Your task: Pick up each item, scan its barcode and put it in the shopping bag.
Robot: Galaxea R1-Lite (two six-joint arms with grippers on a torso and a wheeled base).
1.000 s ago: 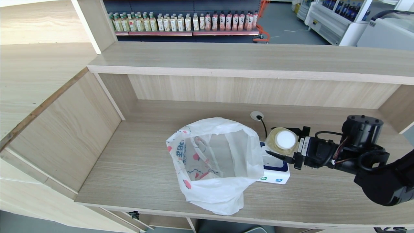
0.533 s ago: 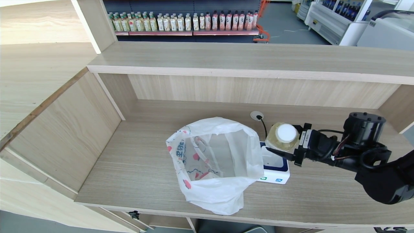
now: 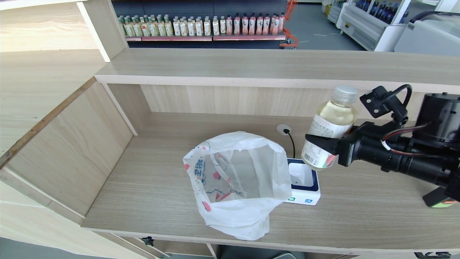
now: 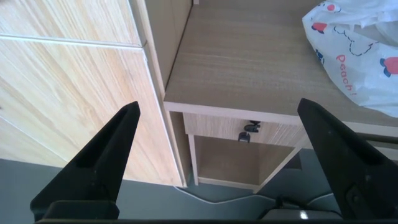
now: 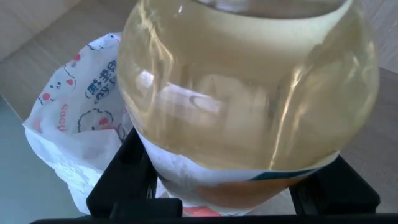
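The bottle (image 3: 331,124), clear with pale yellow liquid and a white cap, sits at the right of centre in the head view. It is held off the counter (image 3: 143,187), nearly upright with its cap tipped slightly toward the upper right. The right gripper (image 3: 325,144) comes in from the right edge of the frame, its dark fingers closed on the bottle's labelled lower half. In the frame, the bottle's base lies just above the upper right corner of the white and blue scanner (image 3: 303,181). The scanner stands on the counter touching the right side of the shopping bag (image 3: 267,162), which is at centre frame with its mouth open. In the right wrist view the bottle (image 5: 249,93) sits in the right gripper (image 5: 242,199) with the shopping bag (image 5: 81,118) beyond. The left gripper (image 4: 214,162) has its fingers spread wide with nothing between them, below the counter's front edge (image 4: 249,112).
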